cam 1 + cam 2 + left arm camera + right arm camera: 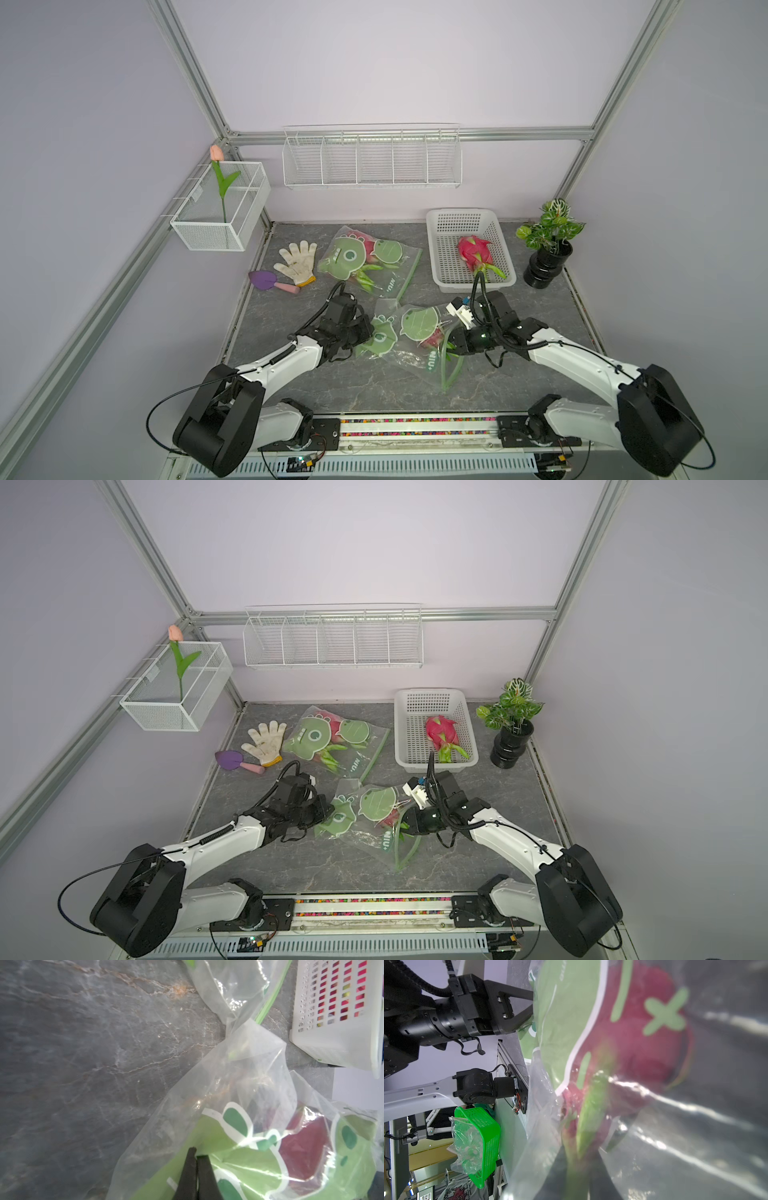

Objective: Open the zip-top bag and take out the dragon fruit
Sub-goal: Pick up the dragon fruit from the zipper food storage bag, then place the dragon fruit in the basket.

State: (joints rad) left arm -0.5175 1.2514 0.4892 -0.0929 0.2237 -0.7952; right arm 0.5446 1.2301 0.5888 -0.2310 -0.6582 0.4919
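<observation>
So far, one dragon fruit [476,251] lies in the white basket [431,249]; count that one done. A second fruit [643,1043] is inside the near bag [409,361], which lies on the table [374,386] on the arm-base side of the basket. Your left gripper [196,1154] has its jaws pressed together on the film at the bag end away from the basket. The bag's mouth gapes, its green zip strip bowed apart, so opening looks done. Your right gripper [581,1153] sits in that mouth with its jaws either side of a green scale; blur hides whether they pinch it. The far bag [365,262], left of the basket in both top views, looks zipped, with pink showing through; fruit count unclear. Left to do, by my reckoning: draw this fruit out, then open and empty the far bag.
</observation>
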